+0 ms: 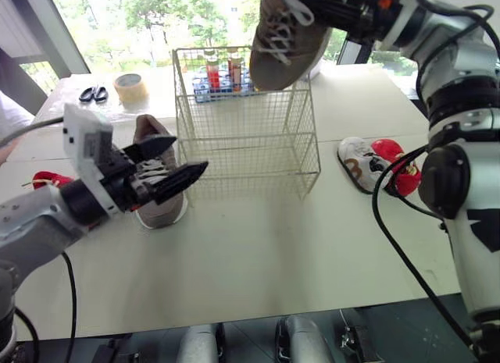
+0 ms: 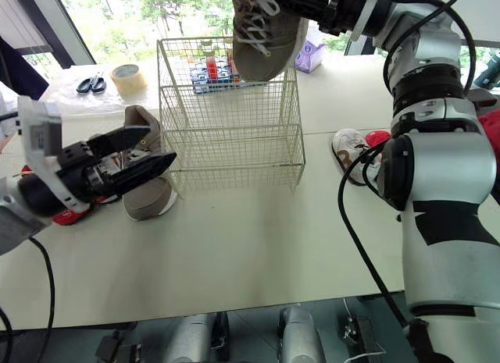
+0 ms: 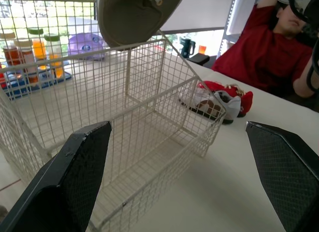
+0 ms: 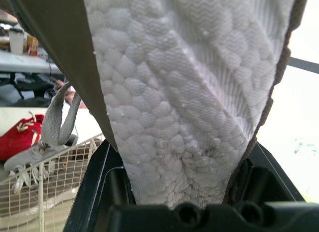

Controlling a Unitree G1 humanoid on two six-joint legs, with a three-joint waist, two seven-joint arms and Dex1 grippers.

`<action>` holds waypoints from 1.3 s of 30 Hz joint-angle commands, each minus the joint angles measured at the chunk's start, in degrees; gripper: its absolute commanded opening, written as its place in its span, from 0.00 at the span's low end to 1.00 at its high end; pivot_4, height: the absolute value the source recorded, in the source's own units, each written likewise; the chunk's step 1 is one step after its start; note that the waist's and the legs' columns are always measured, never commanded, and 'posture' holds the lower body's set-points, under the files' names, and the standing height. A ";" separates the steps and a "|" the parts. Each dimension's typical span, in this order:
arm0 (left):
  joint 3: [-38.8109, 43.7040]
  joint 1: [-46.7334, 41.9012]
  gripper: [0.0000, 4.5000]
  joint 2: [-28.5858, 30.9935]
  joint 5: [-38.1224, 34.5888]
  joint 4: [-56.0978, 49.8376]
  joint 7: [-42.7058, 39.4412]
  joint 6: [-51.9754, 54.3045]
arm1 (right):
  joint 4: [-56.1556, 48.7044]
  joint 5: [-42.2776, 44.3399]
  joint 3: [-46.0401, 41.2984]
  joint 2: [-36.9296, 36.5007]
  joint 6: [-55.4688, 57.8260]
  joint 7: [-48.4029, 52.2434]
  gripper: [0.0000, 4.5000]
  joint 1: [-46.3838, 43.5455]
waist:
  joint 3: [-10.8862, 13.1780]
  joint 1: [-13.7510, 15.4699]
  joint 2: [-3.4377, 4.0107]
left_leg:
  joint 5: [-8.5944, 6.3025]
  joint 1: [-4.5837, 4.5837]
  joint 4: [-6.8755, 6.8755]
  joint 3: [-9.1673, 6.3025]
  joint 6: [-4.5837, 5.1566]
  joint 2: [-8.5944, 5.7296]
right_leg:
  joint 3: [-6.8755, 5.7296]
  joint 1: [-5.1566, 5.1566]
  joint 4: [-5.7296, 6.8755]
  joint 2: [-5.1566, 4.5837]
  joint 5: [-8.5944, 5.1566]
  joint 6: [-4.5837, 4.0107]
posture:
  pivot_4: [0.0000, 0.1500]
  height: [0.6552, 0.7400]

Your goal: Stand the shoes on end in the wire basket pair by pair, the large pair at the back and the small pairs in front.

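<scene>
An empty white wire basket (image 1: 246, 137) stands mid-table. My right gripper (image 1: 324, 8) is shut on the heel end of a large taupe shoe (image 1: 285, 39), which hangs toe down above the basket's back right corner; its white sole (image 4: 189, 92) shows in the right wrist view. The matching taupe shoe (image 1: 156, 199) lies on the table left of the basket. In front of that shoe, my left gripper (image 1: 189, 155) is open and holds nothing. A small red shoe (image 1: 48, 179) lies far left. To the right of the basket, a small white shoe (image 1: 361, 164) sits beside a small red shoe (image 1: 394, 164).
Behind the basket is a blue tray of bottles (image 1: 219, 74). Scissors (image 1: 94, 94) and a tape roll (image 1: 130, 87) lie at the back left, a purple box (image 2: 310, 55) at the back right. A person in red (image 3: 269, 57) sits beyond the table's right side.
</scene>
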 commanded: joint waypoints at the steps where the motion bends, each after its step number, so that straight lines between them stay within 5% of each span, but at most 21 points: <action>1: 0.09 0.01 0.98 -0.57 -0.37 -1.67 1.66 -2.89 | 1.38 -3.42 -0.14 1.15 -2.63 0.80 0.38 -1.46 | 0.00 -0.01 0.00 | 0.00 0.00 0.01 0.00 0.00 0.00 | 0.00 0.00 0.01 0.00 0.00 0.00 | 1.00 0.29; 12: -4.37 -1.15 0.98 -1.74 3.40 0.16 2.43 -5.55 | 4.69 -11.80 -1.06 2.22 -4.13 -9.07 0.38 -0.33 | -0.01 0.03 0.00 | 0.01 0.01 0.02 0.01 -0.01 0.00 | 0.00 0.00 0.04 0.01 0.00 0.00 | 1.00 0.29; 18: -6.46 -2.60 1.00 -2.89 5.09 0.96 2.41 -6.02 | 5.03 -13.84 -2.77 0.66 -5.11 -15.79 0.99 0.44 | -0.02 0.11 -0.03 | 0.01 0.01 0.21 -0.03 -0.02 0.00 | -0.01 0.05 0.16 0.00 0.01 -0.02 | 1.00 0.29; 39: -12.92 -7.42 1.00 -6.53 11.04 5.02 -2.25 -5.61 | 4.22 -12.44 -9.18 -0.87 2.48 -6.89 0.99 0.74 | -0.02 -0.07 -0.02 | 0.01 0.02 0.19 -0.03 -0.02 0.00 | -0.01 0.04 0.17 0.01 0.02 -0.02 | 1.00 0.29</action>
